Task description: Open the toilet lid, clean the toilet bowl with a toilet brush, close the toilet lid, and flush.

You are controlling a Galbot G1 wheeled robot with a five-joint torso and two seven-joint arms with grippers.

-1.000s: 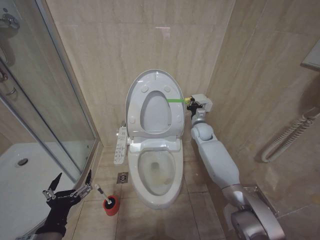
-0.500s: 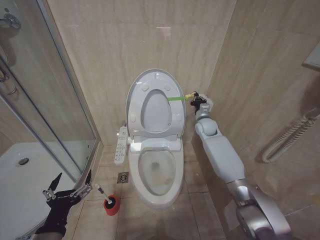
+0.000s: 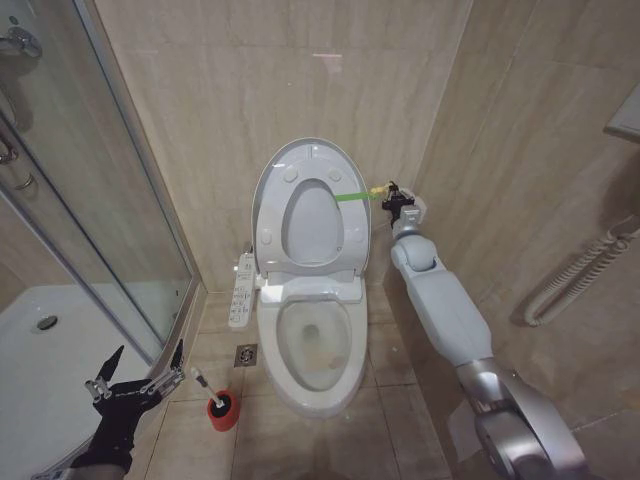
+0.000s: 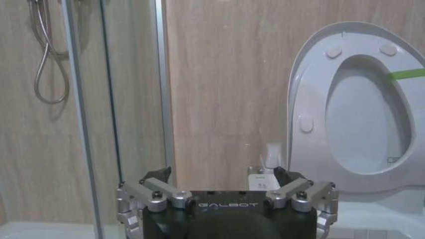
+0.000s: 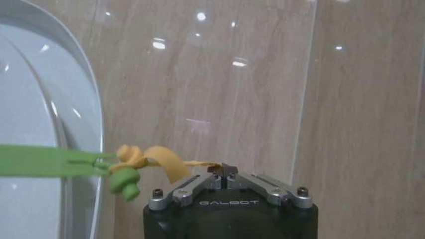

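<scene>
— Where do we see the toilet lid (image 3: 300,205)?
— Upright against the wall at centre frame, above the open toilet bowl (image 3: 312,350). Our right gripper (image 3: 392,198) sits just right of its edge, fingers pinched together on the yellow band (image 5: 162,160) tied to the green strap (image 3: 349,197).
— And our left gripper (image 3: 138,374)?
— Lower left, fingers spread apart, near the toilet brush (image 3: 203,385) standing in its red holder (image 3: 222,410) on the floor.
</scene>
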